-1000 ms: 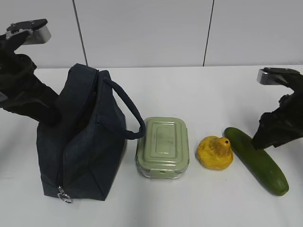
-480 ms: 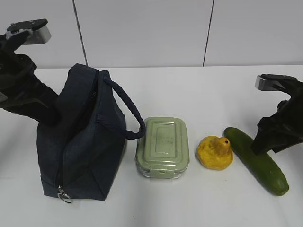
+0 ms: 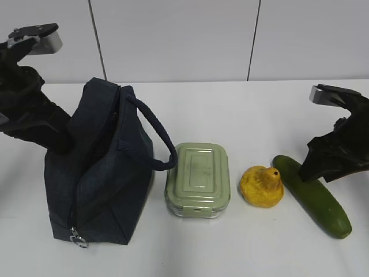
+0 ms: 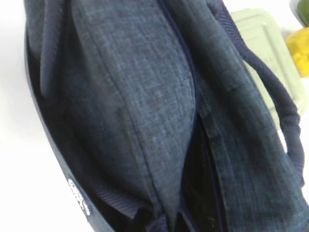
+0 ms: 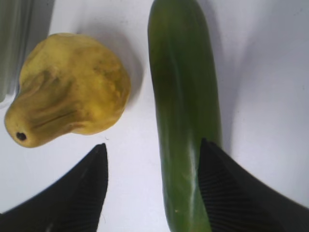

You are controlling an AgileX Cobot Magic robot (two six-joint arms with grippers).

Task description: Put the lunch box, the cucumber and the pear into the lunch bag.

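The dark navy lunch bag (image 3: 98,173) stands at the left, its top slightly gaping. My left gripper (image 3: 62,143) is at its upper left rim; in the left wrist view the bag's fabric (image 4: 140,96) bunches at the jaws, which seem shut on it. The sage-green lunch box (image 3: 198,179) lies closed beside the bag. The yellow pear (image 3: 262,186) lies right of it. The long green cucumber (image 3: 314,196) lies at the right. My right gripper (image 5: 152,144) is open and low over the cucumber (image 5: 183,72), one finger left of it and the other above it; the pear (image 5: 72,89) is just to its left.
The bag's rope handle (image 3: 155,133) arches toward the lunch box. A metal zipper ring (image 3: 78,239) hangs at the bag's front bottom corner. The lunch box edge (image 5: 12,38) shows at the left of the right wrist view. White table, wall behind.
My right gripper has come down and a little left onto the cucumber's far end. The left arm, the bag, the lunch box and the pear have not moved.
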